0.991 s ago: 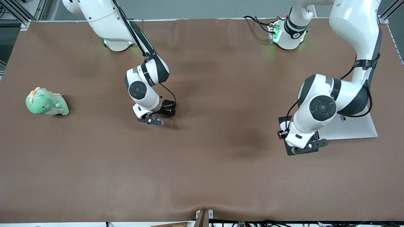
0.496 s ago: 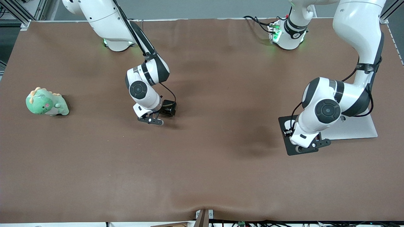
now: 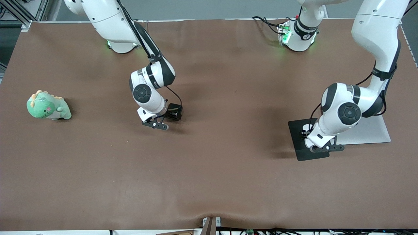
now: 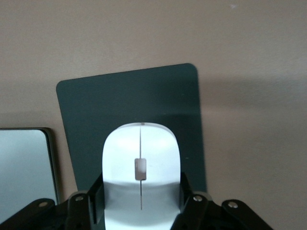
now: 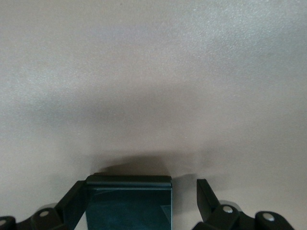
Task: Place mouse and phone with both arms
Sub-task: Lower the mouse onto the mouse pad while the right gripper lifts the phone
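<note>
Fingers [image 4: 189, 191] around mouse [image 4: 140, 167] over black mat [image 4: 129, 96]

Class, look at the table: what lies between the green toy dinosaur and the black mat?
In the front view, only the right gripper and the black phone stand between the green toy dinosaur and the black mat; the rest of that stretch is bare brown table.

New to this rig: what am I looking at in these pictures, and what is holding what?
Two white robot arms stand at a brown table. The wide picture looks down from across it; the other two come from cameras on each wrist. The left gripper, fingers shut on the white mouse, hangs over a black mat beside a silver slab. The right gripper, mid-table, has open fingers around the black phone. A green plush toy lies toward the right arm's end.
</note>
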`<state>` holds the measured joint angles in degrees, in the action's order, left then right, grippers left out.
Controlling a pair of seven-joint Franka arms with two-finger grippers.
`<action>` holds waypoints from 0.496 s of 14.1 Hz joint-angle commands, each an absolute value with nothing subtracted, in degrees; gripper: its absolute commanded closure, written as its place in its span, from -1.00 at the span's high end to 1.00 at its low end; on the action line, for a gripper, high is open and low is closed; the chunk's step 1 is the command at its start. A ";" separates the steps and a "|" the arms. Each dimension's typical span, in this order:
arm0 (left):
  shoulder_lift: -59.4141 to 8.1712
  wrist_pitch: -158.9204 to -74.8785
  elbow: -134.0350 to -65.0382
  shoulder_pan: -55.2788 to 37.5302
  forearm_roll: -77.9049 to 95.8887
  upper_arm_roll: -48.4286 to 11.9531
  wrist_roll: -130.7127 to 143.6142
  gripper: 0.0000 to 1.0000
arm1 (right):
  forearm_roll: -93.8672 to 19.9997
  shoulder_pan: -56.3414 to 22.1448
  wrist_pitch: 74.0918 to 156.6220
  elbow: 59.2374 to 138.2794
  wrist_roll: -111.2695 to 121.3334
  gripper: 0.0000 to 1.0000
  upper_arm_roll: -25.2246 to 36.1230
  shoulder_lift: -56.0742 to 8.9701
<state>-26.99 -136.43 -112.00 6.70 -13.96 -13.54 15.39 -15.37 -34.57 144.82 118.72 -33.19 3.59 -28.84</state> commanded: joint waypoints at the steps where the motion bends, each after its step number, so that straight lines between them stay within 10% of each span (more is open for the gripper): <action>1: -25.66 -142.63 -116.89 8.26 -13.36 -14.06 13.10 -1.00 | -17.49 -35.59 144.93 119.44 -33.66 1.00 3.87 -27.51; 7: -29.00 -148.25 -116.63 8.87 -14.15 -13.97 12.57 -1.00 | -17.67 -37.35 145.46 120.06 -34.10 1.00 3.87 -27.95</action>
